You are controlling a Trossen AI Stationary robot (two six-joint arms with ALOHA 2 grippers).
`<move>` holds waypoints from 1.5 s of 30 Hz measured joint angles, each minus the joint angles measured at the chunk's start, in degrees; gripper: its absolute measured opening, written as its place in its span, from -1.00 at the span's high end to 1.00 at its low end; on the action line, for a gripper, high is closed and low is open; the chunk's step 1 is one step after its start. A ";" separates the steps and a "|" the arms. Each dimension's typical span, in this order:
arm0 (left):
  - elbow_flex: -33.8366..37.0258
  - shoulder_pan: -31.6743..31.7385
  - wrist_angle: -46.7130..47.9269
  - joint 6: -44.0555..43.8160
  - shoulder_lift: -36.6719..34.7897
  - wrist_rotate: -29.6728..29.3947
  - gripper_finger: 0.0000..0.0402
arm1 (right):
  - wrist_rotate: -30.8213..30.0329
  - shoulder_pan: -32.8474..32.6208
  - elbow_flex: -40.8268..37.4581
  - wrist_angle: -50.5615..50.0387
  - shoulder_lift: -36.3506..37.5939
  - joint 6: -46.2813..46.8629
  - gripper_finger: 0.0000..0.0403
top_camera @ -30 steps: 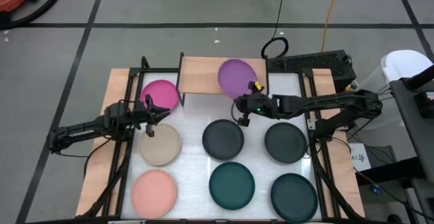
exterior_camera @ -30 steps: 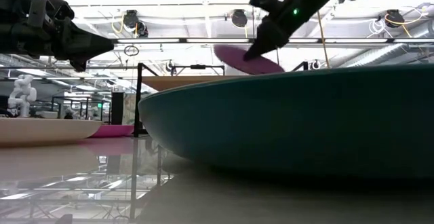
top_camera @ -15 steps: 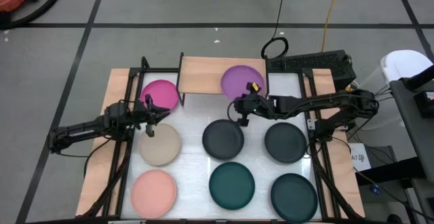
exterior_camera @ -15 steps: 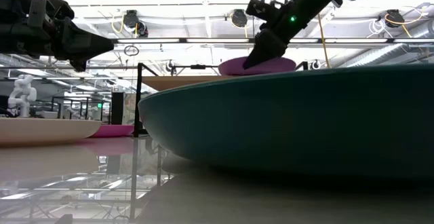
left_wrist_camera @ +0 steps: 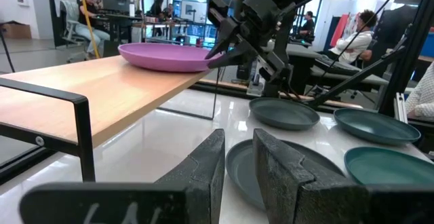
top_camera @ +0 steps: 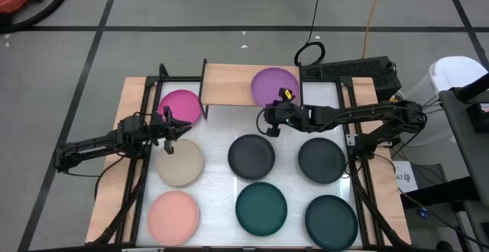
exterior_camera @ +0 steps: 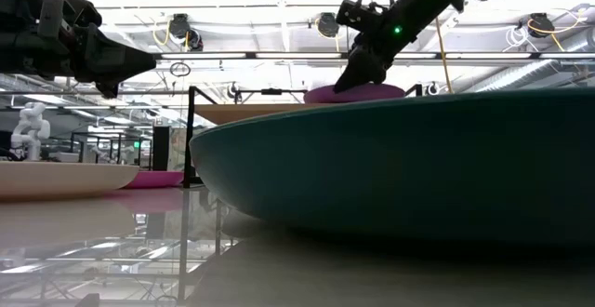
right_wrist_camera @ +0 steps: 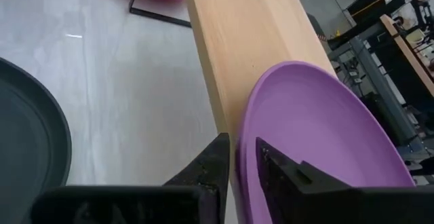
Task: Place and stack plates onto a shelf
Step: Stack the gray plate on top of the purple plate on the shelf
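Purple plate (top_camera: 275,86) rim released by right claw (top_camera: 274,114).

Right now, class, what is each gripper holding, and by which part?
The right gripper is letting go of the round matte purple plate at its near rim, over the light-wood shelf. The left gripper holds nothing.

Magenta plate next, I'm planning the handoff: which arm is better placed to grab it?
Probably the left. Its left gripper hangs beside the magenta plate, fingers nearly shut and empty. The right gripper is across the table, letting go of the purple plate on the shelf.
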State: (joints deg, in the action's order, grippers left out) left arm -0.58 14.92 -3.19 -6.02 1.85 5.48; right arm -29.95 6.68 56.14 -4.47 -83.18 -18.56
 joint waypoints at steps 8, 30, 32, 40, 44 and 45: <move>0.00 -0.01 0.00 -0.01 0.01 0.00 0.60 | -0.11 -2.21 0.11 -0.79 6.68 1.60 0.41; 0.00 -0.01 0.01 -0.01 0.01 0.00 0.60 | 0.24 -25.02 -30.66 24.66 28.48 22.57 0.34; 0.00 -0.02 0.01 -0.02 0.00 -0.01 0.60 | 0.22 -25.45 -34.84 34.34 28.50 22.36 0.34; 0.00 -0.01 -0.01 0.00 0.02 0.00 0.60 | 3.44 -25.55 -41.33 53.31 28.79 18.50 0.34; 0.00 -0.02 -0.94 -0.46 0.02 -0.02 0.60 | 4.72 -25.55 -41.33 53.49 29.15 17.55 0.34; 0.00 -0.02 -1.39 -0.65 0.02 0.00 0.60 | 4.70 -25.55 -41.34 53.51 29.14 17.29 0.34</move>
State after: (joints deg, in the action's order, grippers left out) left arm -0.58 14.90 -4.58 -6.67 1.87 5.47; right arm -25.26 -18.87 14.80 49.04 -54.04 -1.27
